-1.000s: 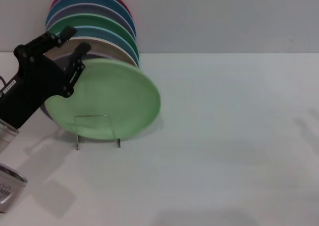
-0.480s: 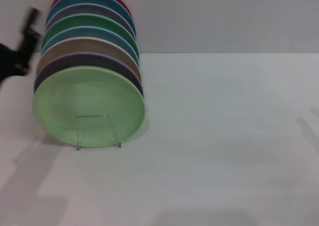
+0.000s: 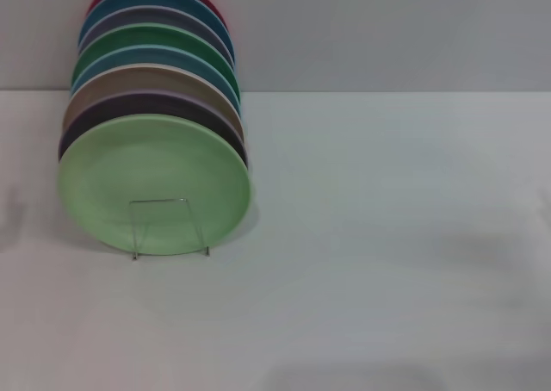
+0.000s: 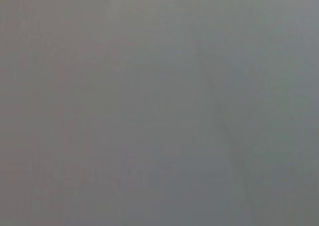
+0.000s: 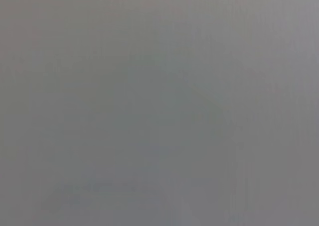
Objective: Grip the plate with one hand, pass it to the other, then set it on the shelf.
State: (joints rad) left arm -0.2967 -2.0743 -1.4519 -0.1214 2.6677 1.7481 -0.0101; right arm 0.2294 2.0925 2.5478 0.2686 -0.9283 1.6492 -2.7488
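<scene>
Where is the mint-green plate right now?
In the head view the plate stands upright at the front of the row of plates, on the table's left side, behind the wire shelf's front loop. Neither gripper shows.

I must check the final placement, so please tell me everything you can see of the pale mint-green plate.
The pale mint-green plate is round and shallow, with a plain matte face that looks like plastic. It stands nearly upright, face toward the camera, at the front of a row of coloured plates on the white table. The thin wire rack crosses its lower face. The next plate sits close behind it. No claw is in view.
</scene>
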